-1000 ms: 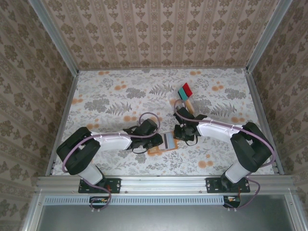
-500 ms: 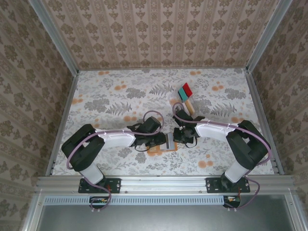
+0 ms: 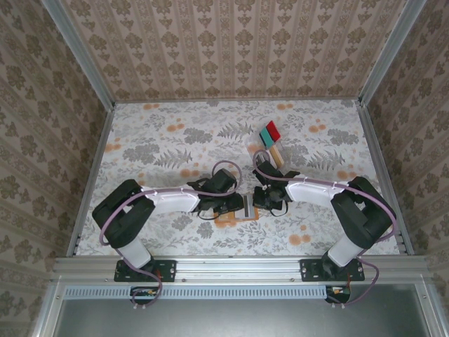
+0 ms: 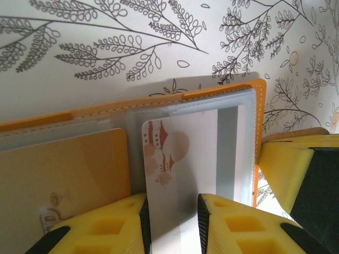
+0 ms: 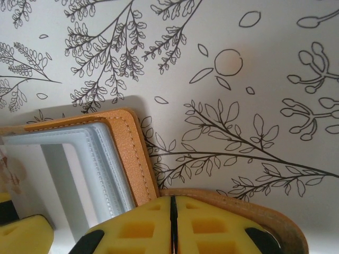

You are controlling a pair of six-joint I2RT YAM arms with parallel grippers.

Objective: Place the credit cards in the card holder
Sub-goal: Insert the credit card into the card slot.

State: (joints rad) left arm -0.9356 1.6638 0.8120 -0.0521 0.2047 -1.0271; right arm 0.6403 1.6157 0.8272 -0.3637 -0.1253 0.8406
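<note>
Lying open on the bench (image 3: 161, 140) close to its near edge, the card holder (image 4: 212, 96) turns its clear inner pockets upward, which lets you slide cards in flat rather than drop them from above. A white card (image 4: 180, 159) with a reddish print sits partway into the pocket next to the holder's stitched end. Its leading end is under the plastic and its trailing end points out toward your left hand (image 4: 170, 214). A beige card (image 4: 69, 169) occupies the neighbouring pocket. The left hand straddles the white card with its fingers apart, not clenched. The card's face shows in the gap and one edge runs beneath a finger, so the hand appears to be pressing and pushing rather than pinching. Your right hand (image 5: 170, 206) is clenched, pads meeting along a thin seam at the holder's outer corner, apparently to steady the cover against that push. Whether a leaf of the cover is nipped between the pads cannot be told. Farther back on the bench, well apart from the holder, the spare cards (image 3: 269, 132) lie in a loose pile, red and teal uppermost, probably waiting their turn.
</note>
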